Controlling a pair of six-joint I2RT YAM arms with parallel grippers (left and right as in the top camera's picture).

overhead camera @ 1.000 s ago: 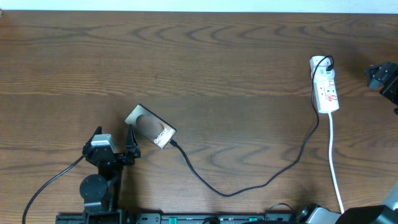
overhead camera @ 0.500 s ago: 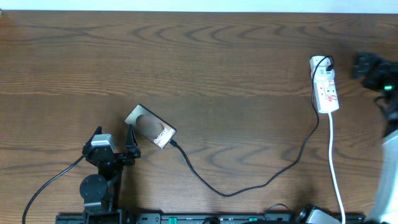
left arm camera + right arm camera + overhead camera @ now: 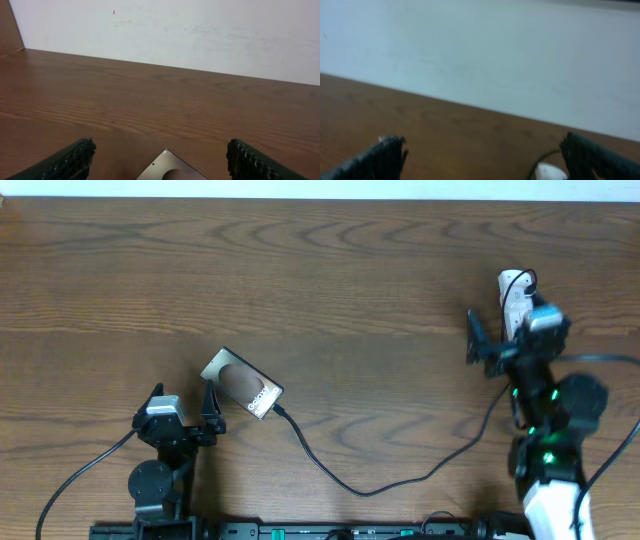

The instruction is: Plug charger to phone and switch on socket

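Observation:
The phone (image 3: 242, 383) lies slanted on the table left of centre; its far corner (image 3: 167, 169) shows low in the left wrist view. The charger (image 3: 365, 492), a thin black cable, runs from the phone's lower right end in a loop toward the socket (image 3: 512, 285). Only the top end of the white socket shows, and a blurred white piece of it (image 3: 547, 173) sits by my right finger. My right gripper (image 3: 503, 322) hovers open over the socket. My left gripper (image 3: 182, 397) stands open just short of the phone, nothing between its fingers (image 3: 75, 160).
The right arm (image 3: 548, 450) covers the lower socket and its cord. A thick black robot cable (image 3: 80, 475) trails off at the lower left. A white wall (image 3: 175, 30) rises behind the table's far edge.
My right arm has swung in from the table's right edge and now hangs over the socket, hiding most of it. The left arm, phone and charger have not moved.

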